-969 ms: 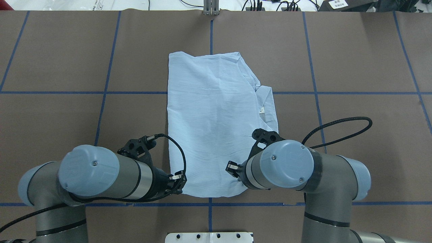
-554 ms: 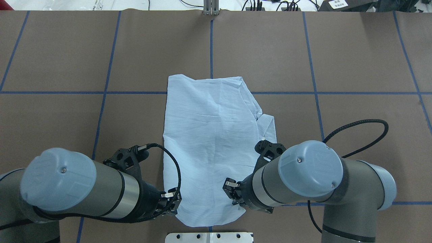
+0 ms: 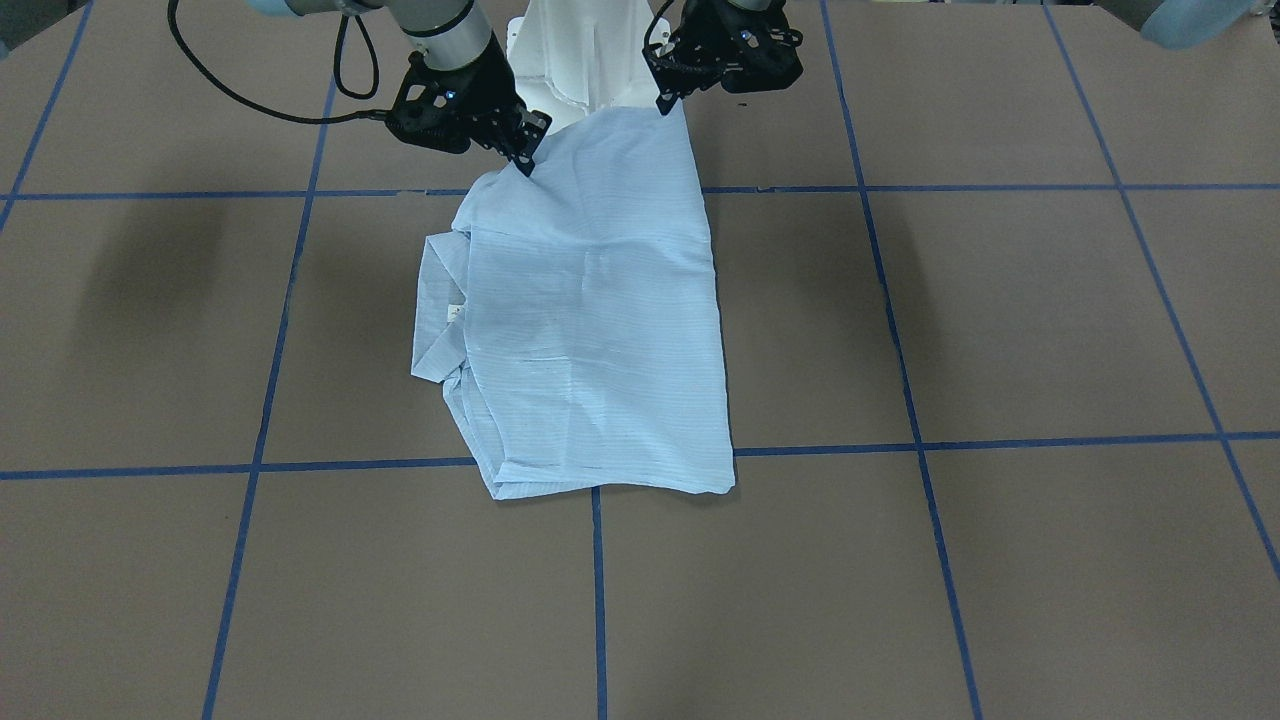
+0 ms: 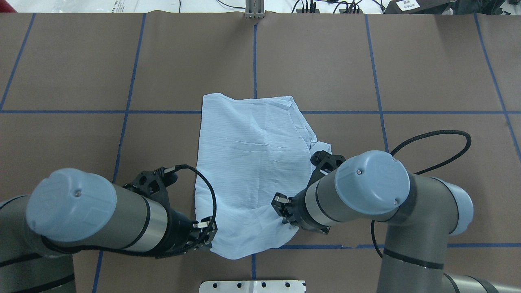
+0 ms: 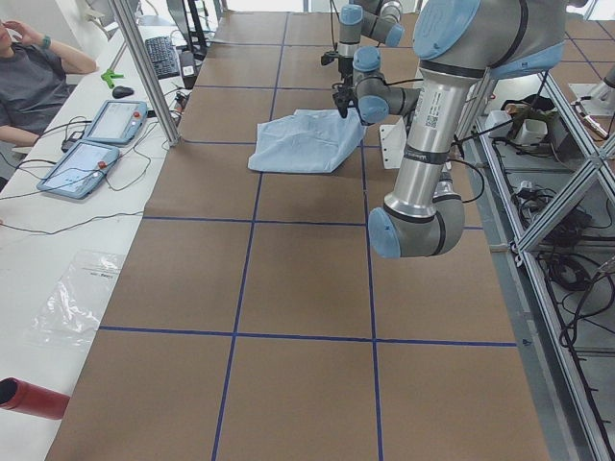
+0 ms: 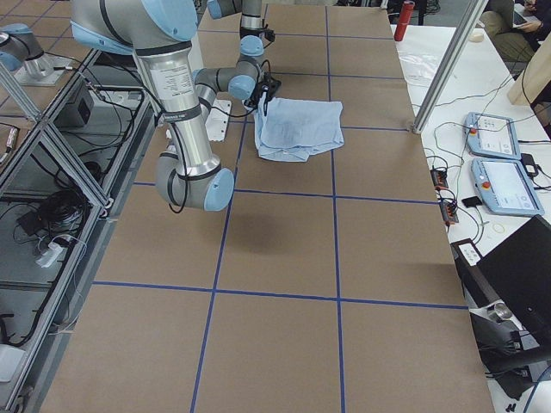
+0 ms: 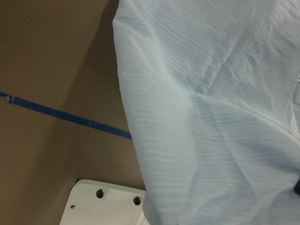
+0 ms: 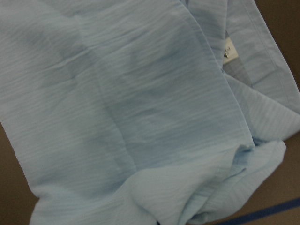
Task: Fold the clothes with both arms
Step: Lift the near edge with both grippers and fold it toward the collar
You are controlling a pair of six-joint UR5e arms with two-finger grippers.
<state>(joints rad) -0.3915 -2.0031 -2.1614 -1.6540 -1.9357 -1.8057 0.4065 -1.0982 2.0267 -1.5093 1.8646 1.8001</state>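
The pale blue striped shirt lies folded in the table's middle, collar and white label at its right side. It also shows in the front view, left wrist view and right wrist view. My left gripper is shut on the shirt's near left corner. My right gripper is shut on its near right corner. In the front view the left gripper and right gripper hold that near edge raised off the table. The far edge rests flat.
The white pedestal base plate sits at the near table edge, just behind the held hem. Blue tape lines grid the brown table. In the side view a seated person and two tablets are beyond the far edge.
Both grippers first dragged the shirt toward the robot. Then they moved up with the near edge, which now bunches slack. The far edge stayed put in the last half second.
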